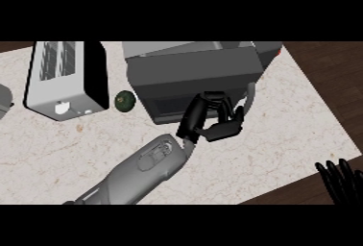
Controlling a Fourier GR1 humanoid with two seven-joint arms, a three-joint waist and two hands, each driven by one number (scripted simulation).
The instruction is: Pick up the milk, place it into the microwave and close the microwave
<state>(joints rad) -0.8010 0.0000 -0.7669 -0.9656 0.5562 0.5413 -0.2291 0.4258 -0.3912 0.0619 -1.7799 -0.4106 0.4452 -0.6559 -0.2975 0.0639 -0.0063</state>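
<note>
The dark grey microwave (191, 72) stands at the back middle of the counter, its door facing me and still partly open, with a thin handle (249, 96) at its right side. My left hand (212, 115) rests against the lower front of the door beside the handle, fingers loosely bent and holding nothing. No milk shows anywhere in view. My right hand (342, 178) stays at the lower right edge, fingers up, resting open.
A white toaster (64, 77) stands at the back left, with a dark green round fruit (126, 101) between it and the microwave. A grey object (4, 102) pokes in at the left edge. The counter (284, 144) ends in dark wood at the right.
</note>
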